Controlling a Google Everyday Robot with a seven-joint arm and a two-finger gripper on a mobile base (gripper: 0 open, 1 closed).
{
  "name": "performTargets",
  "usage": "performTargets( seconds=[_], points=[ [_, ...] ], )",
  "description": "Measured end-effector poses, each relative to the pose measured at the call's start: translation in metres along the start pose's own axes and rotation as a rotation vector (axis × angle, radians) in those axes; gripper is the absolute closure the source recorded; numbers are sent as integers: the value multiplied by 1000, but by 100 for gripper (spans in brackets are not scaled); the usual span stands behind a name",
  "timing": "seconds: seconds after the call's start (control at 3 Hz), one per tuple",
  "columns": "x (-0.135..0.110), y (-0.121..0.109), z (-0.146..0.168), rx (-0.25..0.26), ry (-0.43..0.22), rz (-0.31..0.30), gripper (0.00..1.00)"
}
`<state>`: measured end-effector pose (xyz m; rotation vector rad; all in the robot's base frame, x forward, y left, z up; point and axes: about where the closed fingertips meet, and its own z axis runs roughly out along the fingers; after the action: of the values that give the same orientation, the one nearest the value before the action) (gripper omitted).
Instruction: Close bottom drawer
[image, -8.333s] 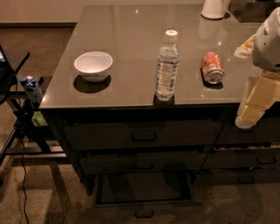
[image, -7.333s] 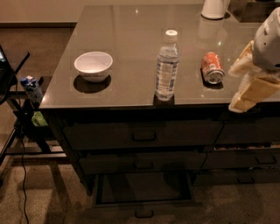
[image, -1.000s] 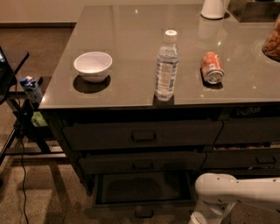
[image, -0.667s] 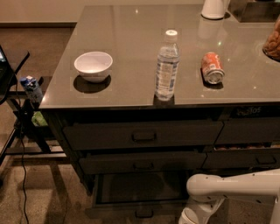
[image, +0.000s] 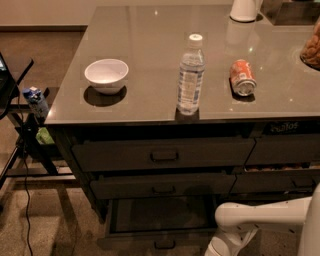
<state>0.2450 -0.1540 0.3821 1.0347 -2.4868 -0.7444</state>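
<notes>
The bottom drawer (image: 160, 216) is the lowest of the three wide dark drawers and stands pulled out, its dark inside showing. Its front panel with a small rectangular pull (image: 164, 244) is near the lower edge of the camera view. My white arm (image: 265, 216) reaches in low from the right. The gripper (image: 218, 248) hangs down at the picture's lower edge, just right of the drawer's front right corner. Most of it is cut off by the edge.
The two matching drawers above it, top (image: 163, 155) and middle (image: 163, 186), look pushed in. The narrower drawers (image: 285, 150) are on the right. On the counter stand a white bowl (image: 106, 75), a water bottle (image: 190, 75) and a lying orange can (image: 242, 77). A black stand holding a small blue carton (image: 36, 101) is at the left.
The arm has come down from beside the counter at the right to floor level. It has moved left toward the open drawer's front right corner. The drawer stays open.
</notes>
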Motion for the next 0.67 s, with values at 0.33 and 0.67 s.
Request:
performTargets(
  seconds=[0.33,0.67],
  points=[
    [0,-30,19,-2,-63,39,100],
    [22,-120,51,-1,-165,67,100]
  ],
)
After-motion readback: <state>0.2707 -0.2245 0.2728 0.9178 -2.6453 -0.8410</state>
